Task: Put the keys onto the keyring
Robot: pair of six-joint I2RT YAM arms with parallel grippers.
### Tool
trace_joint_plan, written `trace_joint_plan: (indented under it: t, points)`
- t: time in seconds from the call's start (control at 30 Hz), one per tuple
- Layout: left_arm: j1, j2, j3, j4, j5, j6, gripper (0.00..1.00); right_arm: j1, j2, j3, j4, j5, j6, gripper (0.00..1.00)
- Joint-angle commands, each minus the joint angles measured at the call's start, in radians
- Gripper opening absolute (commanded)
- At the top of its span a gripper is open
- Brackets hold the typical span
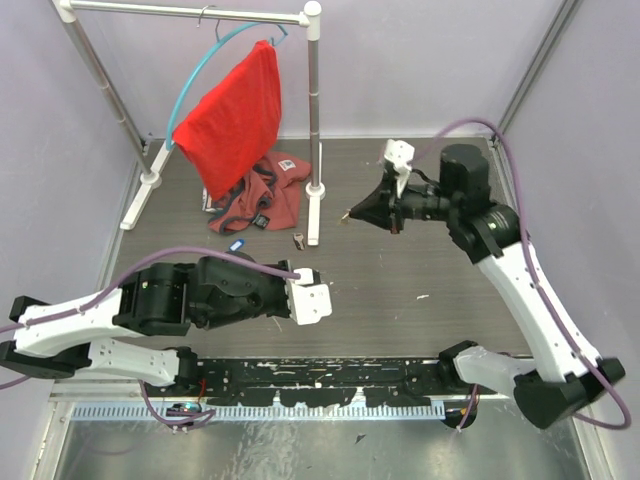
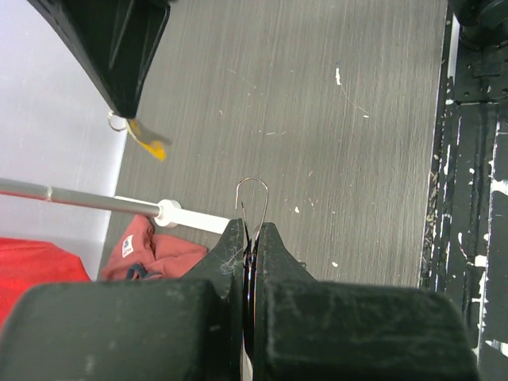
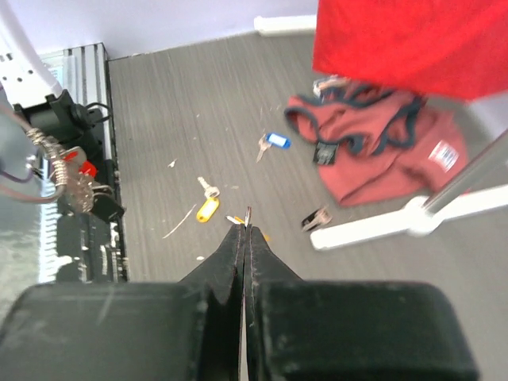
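Grey wood-grain tbl [image 1: 380, 270] w/ lilac walls [image 1: 420, 70]

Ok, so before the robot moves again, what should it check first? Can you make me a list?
1. Left claw gripping the keyring: ok. It is shut on it, and the wire loop pokes out past the tips.
2. Right claw has a key: ok. It is shut, with the yellow-tagged key dangling at its tip.
3. Key touching the keyring: not ok. The two claws are apart.
4. Keyring's opening facing the key: cannot tell. The wire is too thin to see from above.
5. All keys picked up: not ok. The blue key lies on the table.
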Motion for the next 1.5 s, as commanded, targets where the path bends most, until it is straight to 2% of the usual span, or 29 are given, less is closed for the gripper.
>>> trace_joint_plan:
  t: [0.0,0.03,0.13,0.2,0.37,0.5,0.6,0.8,1.0,1.2,1.33,1.4,1.47]
  points:
    - [0.002,-0.029,-0.022,0.004,-0.041,-0.026,0.00,0.004,0.075,0.000,0.025,0.053,0.275,0.01]
    - [0.002,-0.029,-0.024,0.002,-0.041,-0.030,0.00,0.004,0.089,0.000,0.016,0.053,0.307,0.01]
    - [0.003,-0.028,-0.024,-0.003,-0.043,-0.032,0.00,0.003,0.144,0.037,-0.045,0.203,0.451,0.01]
    - [0.003,-0.026,-0.026,0.002,-0.050,-0.031,0.00,0.005,0.185,0.080,-0.140,0.245,0.450,0.01]
    - [0.003,-0.022,-0.042,0.026,-0.103,-0.024,0.00,0.004,0.200,0.080,-0.145,0.131,0.451,0.01]
    - [0.003,-0.025,-0.060,0.070,-0.176,0.012,0.00,0.003,0.176,0.101,-0.190,0.266,0.528,0.01]
    - [0.004,-0.040,-0.082,0.126,-0.221,0.068,0.00,0.003,0.182,0.143,-0.238,0.213,0.581,0.01]
    - [0.004,-0.035,-0.089,0.243,-0.260,0.216,0.00,0.008,0.191,0.233,-0.251,0.069,0.826,0.01]
    - [0.016,-0.014,-0.079,0.337,-0.242,0.303,0.00,0.026,0.179,0.380,-0.267,0.074,0.976,0.01]
    - [0.024,0.003,-0.069,0.371,-0.250,0.365,0.00,0.112,0.199,0.488,-0.356,0.129,0.974,0.01]
    - [0.026,-0.001,-0.061,0.384,-0.257,0.386,0.00,0.178,0.207,0.575,-0.423,0.284,0.825,0.01]
    - [0.026,-0.006,-0.050,0.372,-0.250,0.368,0.00,0.182,0.152,0.521,-0.349,0.387,0.743,0.01]
    - [0.026,-0.011,-0.037,0.356,-0.241,0.348,0.00,0.182,0.055,0.396,-0.153,0.498,0.654,0.01]
